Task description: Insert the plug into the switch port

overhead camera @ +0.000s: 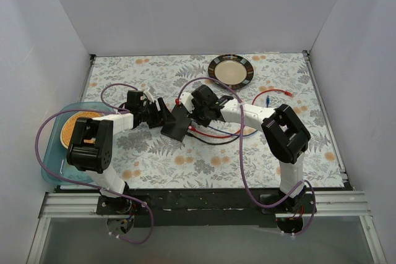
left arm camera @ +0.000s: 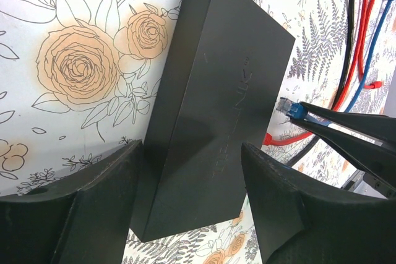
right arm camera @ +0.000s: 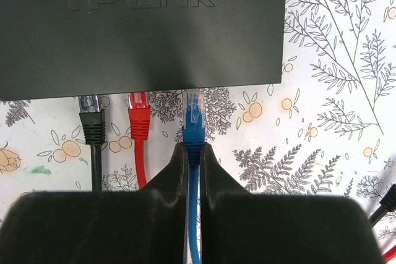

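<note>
One blue plug [right arm camera: 193,114] sat pinched in the right gripper [right arm camera: 193,148]. Its length pointed straight ahead at the switch port [right arm camera: 193,86].

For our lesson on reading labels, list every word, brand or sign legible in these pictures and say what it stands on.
"TP-LINK®": raised letters on the lid of the network switch, right wrist view.
Left wrist view: the same raised lettering along the lid, too faint to read.
On the blue plug, red plug and black plug: no readable print.
</note>
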### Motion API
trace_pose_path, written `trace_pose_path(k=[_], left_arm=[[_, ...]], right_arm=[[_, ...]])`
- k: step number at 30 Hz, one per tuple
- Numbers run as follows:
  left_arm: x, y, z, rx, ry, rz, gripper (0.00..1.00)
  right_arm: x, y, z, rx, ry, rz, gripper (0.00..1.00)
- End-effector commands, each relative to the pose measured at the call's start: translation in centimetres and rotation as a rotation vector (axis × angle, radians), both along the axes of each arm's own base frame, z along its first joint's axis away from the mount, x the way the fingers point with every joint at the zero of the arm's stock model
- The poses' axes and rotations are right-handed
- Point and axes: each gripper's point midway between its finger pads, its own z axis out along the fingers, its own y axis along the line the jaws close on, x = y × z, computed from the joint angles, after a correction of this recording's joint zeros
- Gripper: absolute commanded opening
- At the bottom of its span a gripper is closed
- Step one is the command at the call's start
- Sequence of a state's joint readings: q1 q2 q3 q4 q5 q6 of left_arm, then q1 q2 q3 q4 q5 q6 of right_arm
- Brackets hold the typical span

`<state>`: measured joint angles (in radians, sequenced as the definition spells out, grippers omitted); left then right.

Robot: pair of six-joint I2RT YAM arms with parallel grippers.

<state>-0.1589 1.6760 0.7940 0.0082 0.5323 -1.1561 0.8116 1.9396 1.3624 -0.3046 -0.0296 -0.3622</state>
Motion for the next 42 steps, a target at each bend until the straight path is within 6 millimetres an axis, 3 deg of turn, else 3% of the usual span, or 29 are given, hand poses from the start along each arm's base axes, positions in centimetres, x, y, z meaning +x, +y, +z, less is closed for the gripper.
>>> trace_pose_path(k=[1,13,42], left_arm=[[0.1,0.3,-0.6,0.025,0.014,0.001,0.64],[0.0,0.3,-0.7,0.023,0.020,-0.003,0.63],[-0.1,0.0,-0.9,0.011,0.028,-0.021,0.61]], right_arm=[[-0.1,0.7,1.4,0.042,-0.018,0.006,0.01],[-0.3,-0.2,0.4,0.010,-0.017,-0.008,0.01],[0.3,1.7,-0.6,0.022,0.005,0.002,0.01]])
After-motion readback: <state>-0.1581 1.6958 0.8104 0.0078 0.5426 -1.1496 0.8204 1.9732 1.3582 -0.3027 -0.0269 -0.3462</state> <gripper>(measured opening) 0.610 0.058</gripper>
